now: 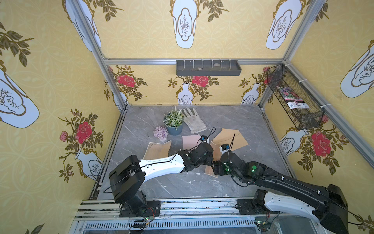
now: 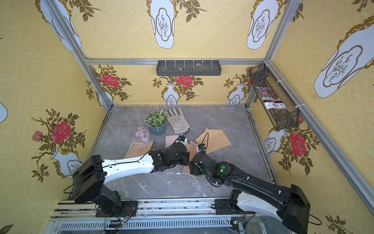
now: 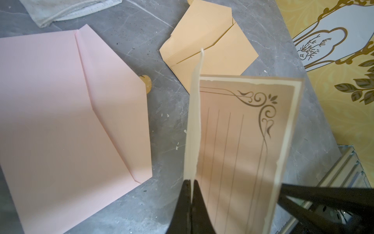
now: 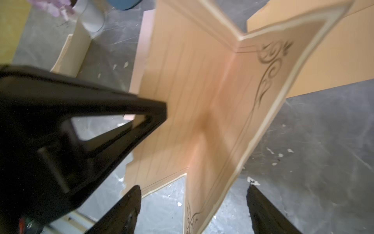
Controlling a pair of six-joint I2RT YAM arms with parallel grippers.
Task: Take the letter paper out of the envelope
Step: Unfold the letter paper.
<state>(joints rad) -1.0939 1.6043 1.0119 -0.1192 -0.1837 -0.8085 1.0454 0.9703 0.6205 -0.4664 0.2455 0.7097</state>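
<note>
The letter paper (image 3: 238,141), a folded tan sheet with ruled lines and a scroll ornament, hangs above the table with my left gripper (image 3: 191,182) shut on one of its leaves. Its lower edge shows between the two wrists in both top views (image 1: 210,172) (image 2: 187,171). My right gripper (image 4: 193,189) is open, its fingers standing apart on either side of the sheet's (image 4: 212,91) other leaf without touching it. A pink envelope (image 3: 60,121) (image 1: 190,141) and a tan envelope (image 3: 208,50) (image 1: 230,138) lie flat on the grey table, both apart from the held sheet.
Another opened ruled sheet (image 1: 157,150) lies at the left. Behind stand a potted plant (image 1: 174,121), a purple flower ornament (image 1: 160,132) and a work glove (image 1: 193,120). A wire basket (image 1: 293,97) hangs on the right wall, a grey shelf tray (image 1: 208,67) at the back.
</note>
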